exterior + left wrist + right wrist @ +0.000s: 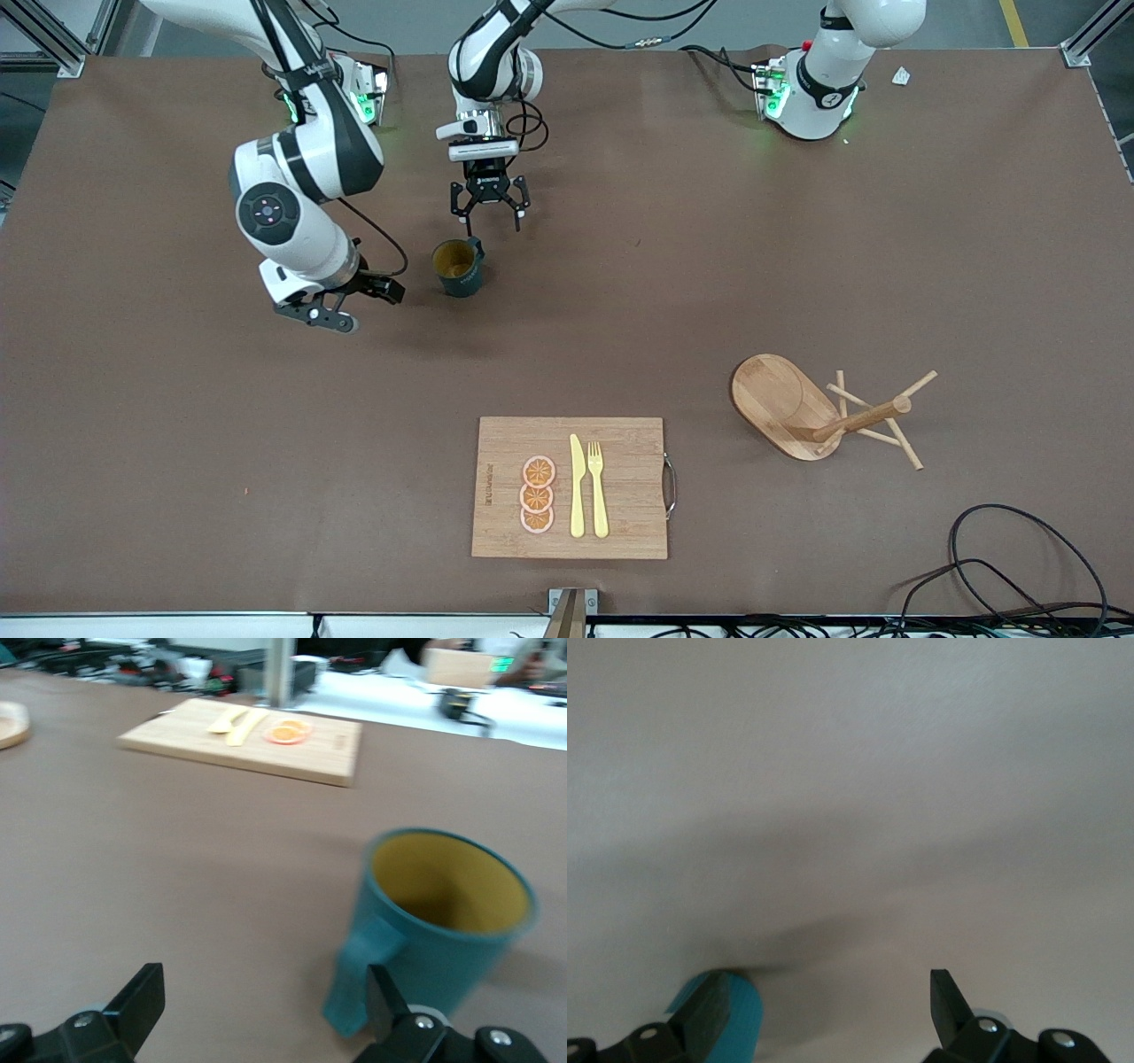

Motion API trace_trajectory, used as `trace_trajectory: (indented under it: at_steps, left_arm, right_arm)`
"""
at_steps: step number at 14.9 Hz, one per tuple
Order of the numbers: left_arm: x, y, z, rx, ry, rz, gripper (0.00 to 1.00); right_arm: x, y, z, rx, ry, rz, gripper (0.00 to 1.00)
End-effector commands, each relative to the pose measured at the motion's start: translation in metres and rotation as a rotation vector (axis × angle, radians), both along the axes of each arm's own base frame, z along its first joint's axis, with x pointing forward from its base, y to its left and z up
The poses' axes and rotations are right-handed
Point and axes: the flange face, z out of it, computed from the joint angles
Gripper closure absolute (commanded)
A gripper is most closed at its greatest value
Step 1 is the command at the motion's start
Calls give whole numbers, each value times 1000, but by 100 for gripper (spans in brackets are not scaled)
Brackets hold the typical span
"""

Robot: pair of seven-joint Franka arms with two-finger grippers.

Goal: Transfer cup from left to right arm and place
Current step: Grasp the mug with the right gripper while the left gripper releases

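Front view first: the cup stands upright on the brown table, its tan inside showing, up toward the robots' edge and toward the right arm's end. Nobody has hold of it. The left gripper, on the arm reaching across from its base, hangs over the table just beside the cup, fingers spread wide and empty. From the left wrist view the cup is right there, handle turned toward the camera, one black finger in front of the handle and the other well off to the side. The right gripper sits higher, close to the cup on the right arm's side, fingers also apart with nothing in them; its wrist view catches just a sliver of teal cup past one finger. Near the camera's edge lies a cutting board with orange slices, a yellow knife and fork. Toward the left arm's end, a wooden mug rack lies tipped over.
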Motion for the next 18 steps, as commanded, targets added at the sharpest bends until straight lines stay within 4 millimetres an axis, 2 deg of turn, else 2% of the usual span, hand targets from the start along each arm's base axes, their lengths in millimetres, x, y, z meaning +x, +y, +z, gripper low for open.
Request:
trace_trajectory:
  at_steps: [1,4,6,9,12,13,15,16,17,18]
  left_arm:
    - [-2,9,24,-23,66,107,0]
    - [7,19,44,14,115,220,0]
    - [30,29,66,54,189,284,0]
    - [98,52,114,71,283,365,0]
    - [169,85,148,74,359,419,0]
    - [192,97,158,81,383,425,0]
    - [233,124,179,85,436,438,0]
    - [250,136,190,89,455,436,0]
    - [268,150,201,93,471,435,0]
    - [282,162,212,98,486,429,0]
  right_arm:
    - [-21,3,4,49,8,-36,0]
    - [-33,17,1,62,22,-47,0]
    - [-41,27,-3,55,25,-83,0]
    - [-61,46,-16,44,9,-129,0]
    - [-79,62,-30,46,-20,-149,0]
    - [-85,63,-36,46,-25,-141,3]
    - [-97,62,-49,54,-49,-134,19]
    - [-99,60,-52,54,-51,-135,38]
    - [-99,59,-53,53,-48,-136,64]
    - [-98,60,-52,52,-47,-137,83]
